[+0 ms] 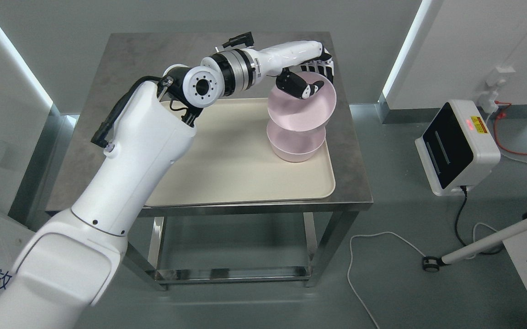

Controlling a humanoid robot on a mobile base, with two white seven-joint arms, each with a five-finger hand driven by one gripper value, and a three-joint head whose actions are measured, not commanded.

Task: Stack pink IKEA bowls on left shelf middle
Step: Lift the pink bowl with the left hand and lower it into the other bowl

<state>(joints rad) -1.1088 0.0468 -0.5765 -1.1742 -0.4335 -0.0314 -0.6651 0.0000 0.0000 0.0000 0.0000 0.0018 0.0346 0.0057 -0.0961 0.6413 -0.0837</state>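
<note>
Left arm (121, 169): white and bulky, it rises from the lower left corner and crosses above the near left part of the tray, bending at the elbow toward the bowls.
Tray (245, 178): cream, lying flat on the grey steel table (108, 114) and taking up most of its near half.
Lower bowl (296, 145): pink, upright at the tray's right side, toward its far corner.
Upper bowl (302, 107): pink, tilted, directly over the lower bowl and at or just above its rim.
Left hand (306, 75): pinching the upper bowl's far rim, thumb inside, fingers curled round the outside.
White device (457, 148): on the floor, well to the tray's right.
</note>
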